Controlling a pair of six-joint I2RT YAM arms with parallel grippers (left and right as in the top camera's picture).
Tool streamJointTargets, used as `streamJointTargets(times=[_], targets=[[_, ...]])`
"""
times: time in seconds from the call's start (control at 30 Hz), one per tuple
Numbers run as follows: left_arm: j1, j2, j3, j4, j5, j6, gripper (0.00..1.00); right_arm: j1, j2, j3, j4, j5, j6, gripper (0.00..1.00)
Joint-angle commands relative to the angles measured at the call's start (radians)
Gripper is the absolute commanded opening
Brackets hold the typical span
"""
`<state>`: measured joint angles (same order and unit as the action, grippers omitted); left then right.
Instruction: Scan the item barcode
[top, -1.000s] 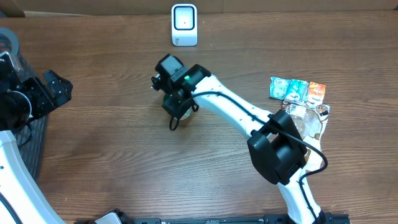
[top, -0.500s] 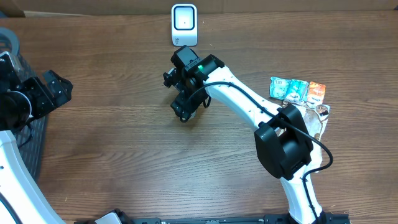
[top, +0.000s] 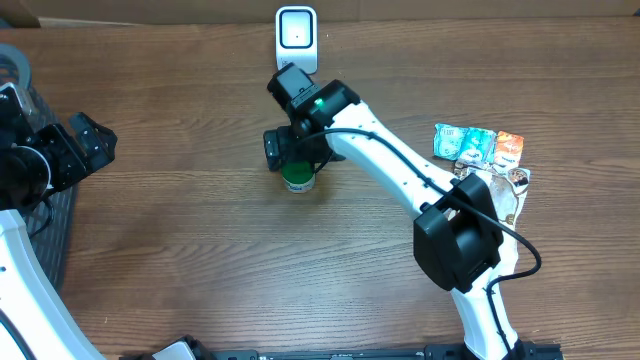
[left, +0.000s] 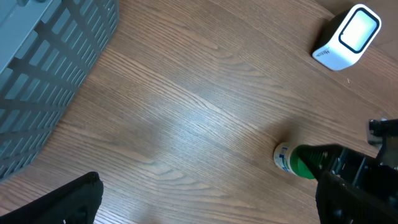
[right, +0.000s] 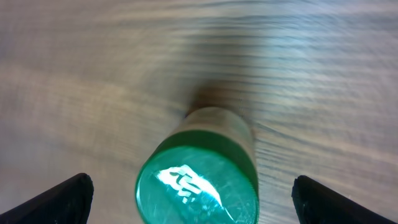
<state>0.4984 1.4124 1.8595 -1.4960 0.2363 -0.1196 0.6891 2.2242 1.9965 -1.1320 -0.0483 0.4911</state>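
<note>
The green-capped bottle (top: 297, 181) is stood near the scanner (top: 296, 40), ungripped; the right gripper (right: 198, 198) is spread over it (the left gripper (left: 214, 202) too, well apart); a completed scan cannot be confirmed

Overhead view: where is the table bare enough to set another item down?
The widest bare tabletop lies between the left gripper and the green-capped bottle, running to the near edge. Another strip lies between the scanner and the snack packets. It is crowded around the bottle, under the right gripper.
</note>
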Motion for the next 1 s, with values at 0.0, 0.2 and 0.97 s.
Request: streamJointTargets(times=[0.0,0.2,0.97], targets=[[0.002,0.002,0.012,0.002,0.008,0.019,1.0,0.047,-0.019,-0.022,0.011,0.174,0.328,1.0],[0.002,0.002,0.012,0.001,0.008,0.019,1.0,0.088,0.01,-0.023,0.003,0.192,0.29,0.89],[0.002,0.002,0.012,0.001,0.008,0.019,1.0,0.09,0.011,-0.097,0.023,0.204,0.212,0.64]])
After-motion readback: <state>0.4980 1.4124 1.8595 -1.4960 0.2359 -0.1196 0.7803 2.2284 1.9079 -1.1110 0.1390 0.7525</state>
